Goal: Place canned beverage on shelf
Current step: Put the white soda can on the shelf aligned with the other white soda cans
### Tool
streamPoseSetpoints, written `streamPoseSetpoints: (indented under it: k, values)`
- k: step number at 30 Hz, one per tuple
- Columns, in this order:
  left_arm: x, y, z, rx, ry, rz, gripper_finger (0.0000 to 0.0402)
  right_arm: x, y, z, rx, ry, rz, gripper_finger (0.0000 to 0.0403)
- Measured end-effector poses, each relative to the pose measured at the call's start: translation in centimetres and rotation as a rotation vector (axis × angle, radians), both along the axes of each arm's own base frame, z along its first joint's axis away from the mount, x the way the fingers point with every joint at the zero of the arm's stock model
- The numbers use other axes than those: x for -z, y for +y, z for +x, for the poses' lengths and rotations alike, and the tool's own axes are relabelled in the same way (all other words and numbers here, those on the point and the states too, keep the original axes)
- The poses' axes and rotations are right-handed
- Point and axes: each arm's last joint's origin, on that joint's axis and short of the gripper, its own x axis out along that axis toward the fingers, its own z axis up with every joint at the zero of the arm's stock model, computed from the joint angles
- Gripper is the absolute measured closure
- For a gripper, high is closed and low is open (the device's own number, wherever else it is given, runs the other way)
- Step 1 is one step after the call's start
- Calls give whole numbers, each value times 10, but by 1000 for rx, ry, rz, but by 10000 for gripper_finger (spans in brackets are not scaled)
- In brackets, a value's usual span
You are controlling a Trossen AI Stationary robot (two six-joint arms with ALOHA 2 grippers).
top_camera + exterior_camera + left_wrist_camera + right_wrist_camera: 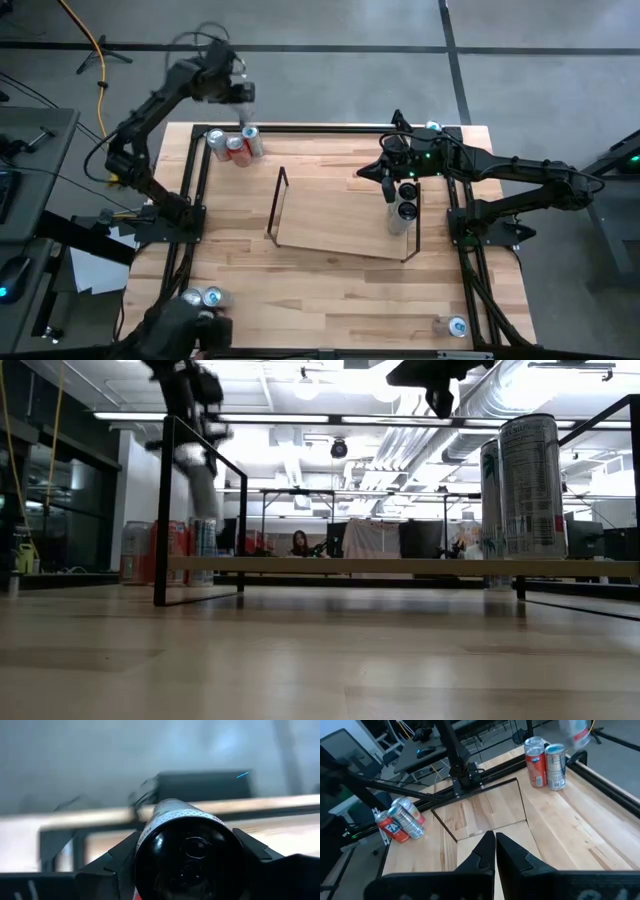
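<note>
Two dark arms work over the wooden surface point(330, 280). In the high view the left arm rises from its base at the left edge and bends toward the upper left of the frame, so that the left tool point(238, 92) hangs just past the far edge of the surface. The right arm comes in from the right edge and reaches toward the middle, with the right tool point(388, 186) over the right end of the shelf point(277, 205).

The surface is of light wood planks, with a black rail frame point(196, 190) along its edges. The shelf stands in the middle of it, thin black rods around a flat board. Two silver cans point(406, 200) stand at its right end. A group of red and silver cans point(235, 145) stands at the upper left of the surface, another three lie at the lower left and one single can point(456, 326) at the lower right. In the low view the room behind shows desks, bright ceiling lights and a person point(298, 543) sitting far away.

The left tool grips a canned beverage point(187, 855); in the left wrist view the can lies between its two fingers point(112, 862), dark end toward the camera. The right tool is closed and holds nothing.
</note>
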Motion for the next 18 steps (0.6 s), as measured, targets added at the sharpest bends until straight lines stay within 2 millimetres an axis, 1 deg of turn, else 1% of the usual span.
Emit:
streamPoseSetpoints:
  k: [2,4,9,11,14,16,18]
  values:
    - [-25,-12,3,83,-69,66,206,0,-1,0,28,-2,-17,403]
    - [-45,-29,8,210,-151,97,206,-2,-2,0,64,-13,-41,403]
    - [-82,-90,27,517,-327,167,206,-5,-5,1,135,-40,-99,403]
    - [-93,-115,36,623,-375,207,206,-5,-7,0,175,-36,-113,403]
    - [-103,-150,52,775,-437,252,206,-7,-9,-3,236,-39,-138,403]
    - [-107,-169,63,848,-463,281,206,-11,-10,-6,278,-49,-160,403]
    - [-107,-185,74,922,-470,296,206,-19,-10,-10,299,-69,-185,403]
